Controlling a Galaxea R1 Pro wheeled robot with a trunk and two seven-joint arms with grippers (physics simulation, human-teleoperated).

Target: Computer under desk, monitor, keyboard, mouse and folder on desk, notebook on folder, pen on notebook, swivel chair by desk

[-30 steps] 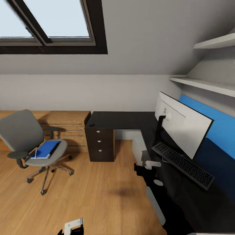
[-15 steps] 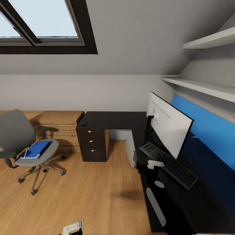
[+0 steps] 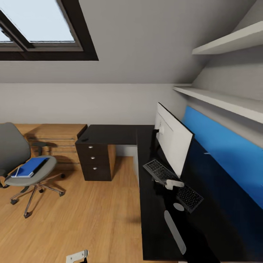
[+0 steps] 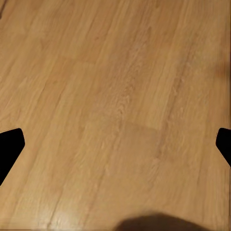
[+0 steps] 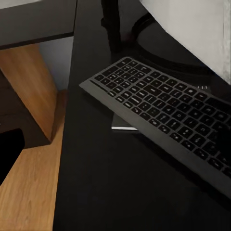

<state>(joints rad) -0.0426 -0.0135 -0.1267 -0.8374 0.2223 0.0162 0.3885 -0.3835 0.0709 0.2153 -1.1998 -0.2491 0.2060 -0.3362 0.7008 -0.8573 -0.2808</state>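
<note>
Head view: monitor and keyboard on black worktop. Blue folder on swivel chair, well apart from worktop. Right arm over keyboard; careless swing risks knocking monitor.

Left wrist view: left tool spread wide, empty, over wood floor.

Right wrist view: keyboard overlaps flat grey square. Right tool's state: cannot tell.

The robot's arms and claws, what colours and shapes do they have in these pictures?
In the head view the right arm is black with a long grey oval panel and a small grey disc, ending in a white wrist piece. The left claw has a small white bracket on black. The left wrist view shows black, tapered fingertips at both edges.
</note>
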